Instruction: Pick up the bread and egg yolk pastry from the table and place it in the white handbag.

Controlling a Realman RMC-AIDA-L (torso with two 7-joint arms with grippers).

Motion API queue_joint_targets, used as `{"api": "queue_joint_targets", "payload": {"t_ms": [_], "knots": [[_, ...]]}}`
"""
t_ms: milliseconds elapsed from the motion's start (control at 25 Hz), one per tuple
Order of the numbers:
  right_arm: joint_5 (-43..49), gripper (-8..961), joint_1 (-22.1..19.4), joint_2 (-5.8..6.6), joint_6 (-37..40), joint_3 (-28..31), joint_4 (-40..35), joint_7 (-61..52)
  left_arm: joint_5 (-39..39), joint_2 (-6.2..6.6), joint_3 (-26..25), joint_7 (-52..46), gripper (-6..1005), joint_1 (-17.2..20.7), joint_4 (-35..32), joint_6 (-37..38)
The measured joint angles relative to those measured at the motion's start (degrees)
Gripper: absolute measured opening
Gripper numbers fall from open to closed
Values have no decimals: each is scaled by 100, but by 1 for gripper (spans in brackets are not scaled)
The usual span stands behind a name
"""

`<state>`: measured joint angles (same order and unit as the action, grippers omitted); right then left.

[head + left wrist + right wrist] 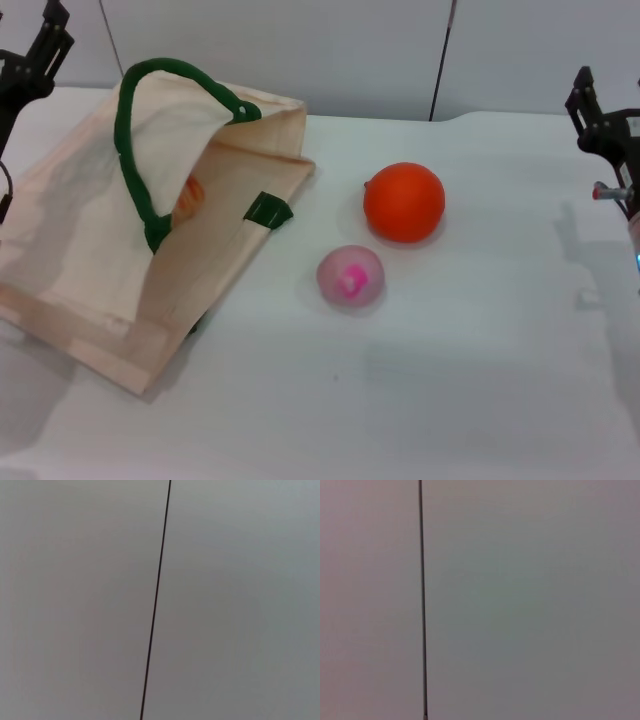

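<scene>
Park left gripper point(35, 55) and right gripper point(600, 118), grip state untellable, clear of white handbag point(80, 235), bread point(190, 197) seemingly inside.

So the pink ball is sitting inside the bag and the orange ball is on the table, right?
Not quite. The head view shows the pink ball out on the table, beside the orange ball, not inside the bag. The orange ball is on the table, as you said.

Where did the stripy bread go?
In the head view, an orange bit of the bread peeks out of the white handbag's open mouth, on the robot's left, beside the green handle.
</scene>
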<state>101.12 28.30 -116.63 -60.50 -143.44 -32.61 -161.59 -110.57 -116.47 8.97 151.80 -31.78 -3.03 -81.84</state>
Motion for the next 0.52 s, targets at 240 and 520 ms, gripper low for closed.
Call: {"api": "queue_joint_targets", "payload": {"t_ms": [240, 520], "knots": [[-74, 731, 36, 1, 0, 23, 11, 3, 0, 1, 2, 3, 844, 16, 11, -2], [-146, 731, 60, 9, -2, 13, 25, 5, 1, 2, 17, -23, 844, 22, 9, -2]]}}
